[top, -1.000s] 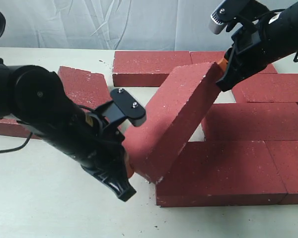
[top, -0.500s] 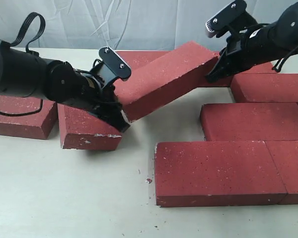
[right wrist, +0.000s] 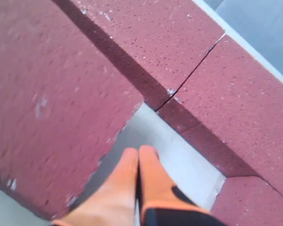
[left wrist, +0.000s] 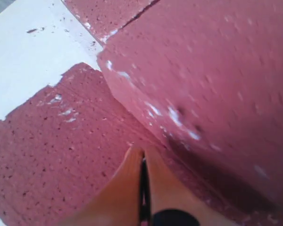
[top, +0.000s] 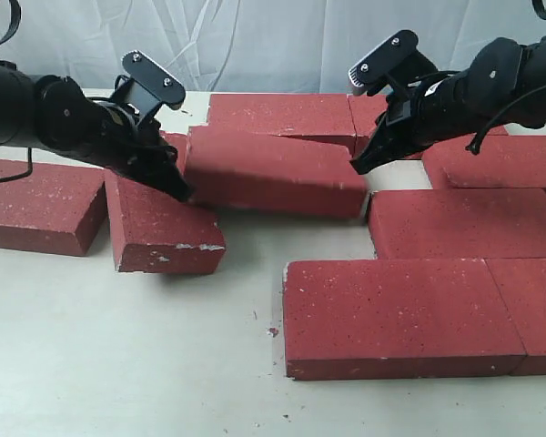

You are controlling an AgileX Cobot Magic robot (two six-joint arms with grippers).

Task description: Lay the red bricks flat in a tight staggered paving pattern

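Note:
One red brick [top: 273,173] lies nearly flat in the middle, its left end overlapping another red brick [top: 159,232]. My left gripper [top: 177,188] is shut and empty, its tips at that left end and down on the lower brick [left wrist: 47,155]; the moved brick [left wrist: 217,70] fills the right side of the left wrist view. My right gripper [top: 357,167] is also shut and empty, its tip at the brick's right end. In the right wrist view its shut fingertips [right wrist: 138,153] hover over bare table beside the brick [right wrist: 52,94].
More red bricks lie flat: two at the back [top: 278,114] [top: 382,107], one at the right [top: 500,159], one below it [top: 464,223], two at the front [top: 400,314] [top: 537,309], and one at the far left [top: 36,205]. Bare table [top: 118,364] at the front left.
The brick was held steeply tilted between both grippers; it has come down to nearly flat and shifted back. Both arms moved down and back with its ends.

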